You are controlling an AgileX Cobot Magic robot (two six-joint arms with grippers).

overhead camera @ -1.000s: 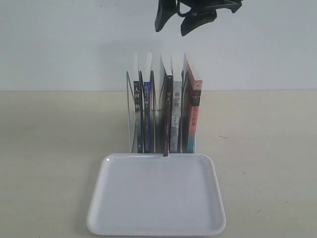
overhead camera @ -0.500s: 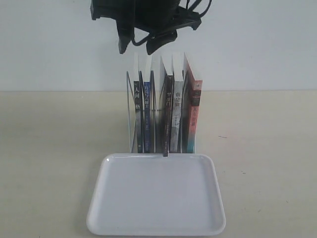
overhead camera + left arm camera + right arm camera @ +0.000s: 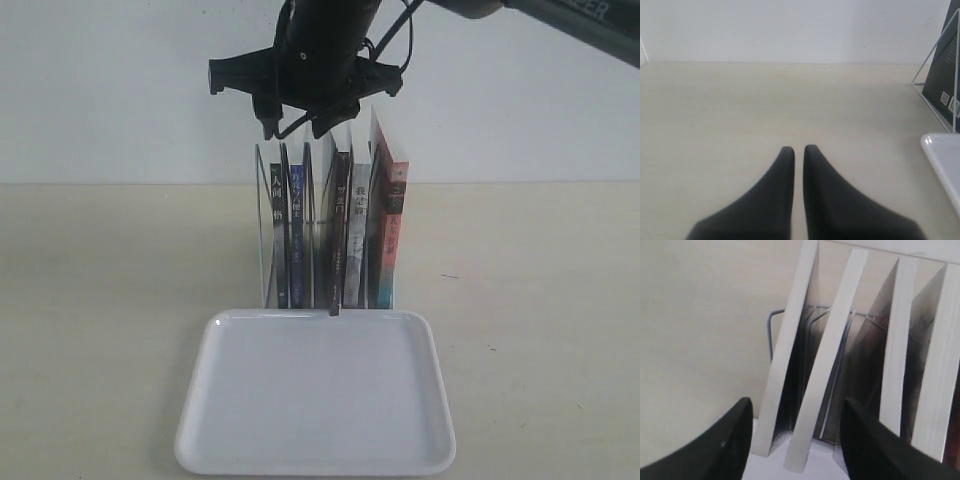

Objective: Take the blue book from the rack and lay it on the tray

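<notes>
Right gripper (image 3: 294, 128), jaws wide, hung over the blue book (image 3: 296, 235) (second slot from the nine-o'clock end of the rack (image 3: 262, 230)); I judged centring on its top edge essential, excluding the neighbouring book (image 3: 277, 235).

The rack (image 3: 262, 230) is set on the table (image 3: 100, 300) directly behind the tray (image 3: 315, 400), and five books (image 3: 357, 235) are stood upright in its slots. The right gripper (image 3: 296, 128) is held just above the two leftmost books, jaws spread to either side of them.
</notes>
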